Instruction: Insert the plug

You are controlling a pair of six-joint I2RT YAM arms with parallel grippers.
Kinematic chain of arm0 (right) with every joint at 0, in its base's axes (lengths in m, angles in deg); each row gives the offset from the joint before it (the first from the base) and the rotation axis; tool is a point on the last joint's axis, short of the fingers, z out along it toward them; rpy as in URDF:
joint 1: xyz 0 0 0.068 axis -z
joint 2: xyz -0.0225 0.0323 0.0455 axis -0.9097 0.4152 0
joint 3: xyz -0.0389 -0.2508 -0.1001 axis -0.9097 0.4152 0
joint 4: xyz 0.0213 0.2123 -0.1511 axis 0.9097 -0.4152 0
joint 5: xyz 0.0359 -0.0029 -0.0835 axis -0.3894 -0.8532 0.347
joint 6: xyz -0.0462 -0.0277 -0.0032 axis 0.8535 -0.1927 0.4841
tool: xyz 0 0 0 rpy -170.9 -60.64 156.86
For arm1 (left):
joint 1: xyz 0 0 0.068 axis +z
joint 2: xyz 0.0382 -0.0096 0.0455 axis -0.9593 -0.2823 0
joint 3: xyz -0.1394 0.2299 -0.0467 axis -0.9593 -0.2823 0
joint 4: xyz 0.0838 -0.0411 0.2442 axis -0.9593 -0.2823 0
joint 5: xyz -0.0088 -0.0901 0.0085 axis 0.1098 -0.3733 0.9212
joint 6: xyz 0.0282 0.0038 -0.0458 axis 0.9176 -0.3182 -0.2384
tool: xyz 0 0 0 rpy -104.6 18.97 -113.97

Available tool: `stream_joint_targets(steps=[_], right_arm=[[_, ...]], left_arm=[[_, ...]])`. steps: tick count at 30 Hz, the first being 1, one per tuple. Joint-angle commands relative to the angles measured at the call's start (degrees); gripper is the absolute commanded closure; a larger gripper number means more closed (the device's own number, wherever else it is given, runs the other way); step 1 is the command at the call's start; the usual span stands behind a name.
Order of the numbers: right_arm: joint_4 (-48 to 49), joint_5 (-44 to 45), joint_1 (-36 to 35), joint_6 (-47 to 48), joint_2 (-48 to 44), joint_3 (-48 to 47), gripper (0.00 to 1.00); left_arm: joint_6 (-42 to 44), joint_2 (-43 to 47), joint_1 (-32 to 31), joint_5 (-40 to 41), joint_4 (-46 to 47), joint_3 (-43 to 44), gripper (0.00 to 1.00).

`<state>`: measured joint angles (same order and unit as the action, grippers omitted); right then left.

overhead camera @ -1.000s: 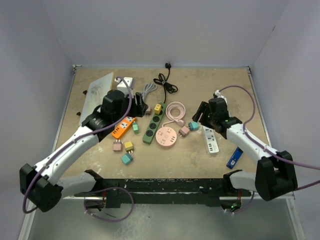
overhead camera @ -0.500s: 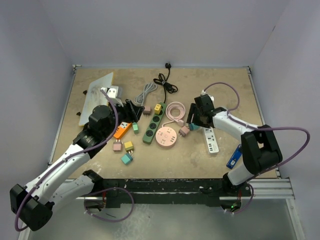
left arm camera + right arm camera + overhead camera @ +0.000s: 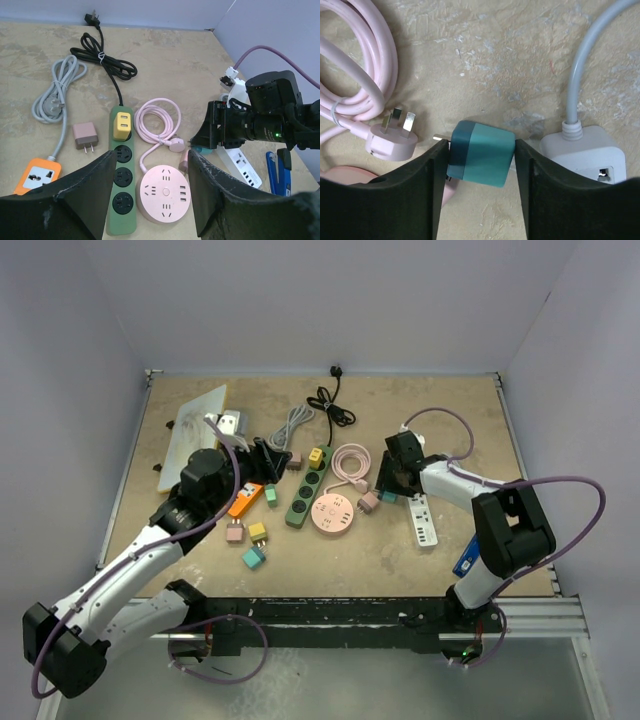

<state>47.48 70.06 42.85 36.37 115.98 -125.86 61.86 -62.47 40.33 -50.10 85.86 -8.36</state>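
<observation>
Top view first. The right fingers [image 3: 388, 480] are reaching down at the middle right of the beige stone-look worktop [image 3: 450, 430], right over the small two-tone teal plug adapter [image 3: 387, 497], and only a sliver of it is showing. It's a crowded spot. A small pink adapter [image 3: 368, 502] is sitting just to its left, with a round pink socket hub [image 3: 333, 512] beyond that. A coiled pink cable [image 3: 350, 460] is lying behind, and a white power strip [image 3: 423, 520] is just to the right. Further left, a green power strip [image 3: 305, 490] is carrying a yellow plug [image 3: 317, 456], and then comes an orange socket block [image 3: 245, 498]. The left fingers [image 3: 265, 454] are hovering near that block, well apart from the teal plug adapter.

Over to the left wrist. Those fingers are standing wide apart with nothing between them, looking out over the green strip and the pink hub. A grey cable [image 3: 57, 95] and a black cable [image 3: 102, 55] are lying coiled behind.

Now the right wrist. The teal plug adapter is lying on its side on bare worktop, dark teal at the prong end, lighter at the back, corners rounded. A metal prong is poking out towards the pink three-pin plug [image 3: 390, 137]. The right fingers are bracketing it, one tight against each side. Whether they are actually squeezing it, I cannot tell.
</observation>
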Motion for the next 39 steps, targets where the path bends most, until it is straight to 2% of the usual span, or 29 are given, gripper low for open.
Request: stream_joint_targets(steps=[1, 3, 10, 17, 23, 28, 33, 39], right_arm=[[3.66, 0.84, -0.11, -0.31, -0.44, -0.67, 0.48], [4.48, 0.38, -0.15, -0.18, -0.81, -0.47, 0.52], [5.55, -0.97, -0.14, -2.69, -4.59, 1.93, 0.52], [12.8, -9.79, -0.15, -10.06, -14.64, 6.84, 0.52], [23.84, -19.42, -0.14, -23.24, -19.85, 11.7, 0.51], [34.3, -27.54, -0.41, -35.59, -20.47, 15.05, 0.5], [41.9, -32.28, -0.42, -44.87, -21.13, 17.75, 0.49], [48.76, -35.35, -0.47, -53.12, -21.57, 21.18, 0.49]], left_arm=[[-1.55, -0.56, 0.14, -0.19, 3.44, -0.23, 0.44], [-2.0, -1.12, 0.14, -0.03, 3.51, -0.19, 0.44], [-2.78, -2.67, 0.14, -0.11, 3.35, 0.12, 0.44], [-7.69, -6.27, 0.09, -2.86, 5.73, -0.81, 0.44], [-13.75, -10.3, -1.9, -5.98, 21.01, -6.19, 0.44], [-10.61, -14.62, -10.82, 2.42, 28.29, -7.04, 0.44], [-12.99, -19.61, -15.86, 13.31, 44.98, -12.34, 0.44], [-12.51, -27.29, -17.66, 12.52, 53.69, -11.63, 0.44]])
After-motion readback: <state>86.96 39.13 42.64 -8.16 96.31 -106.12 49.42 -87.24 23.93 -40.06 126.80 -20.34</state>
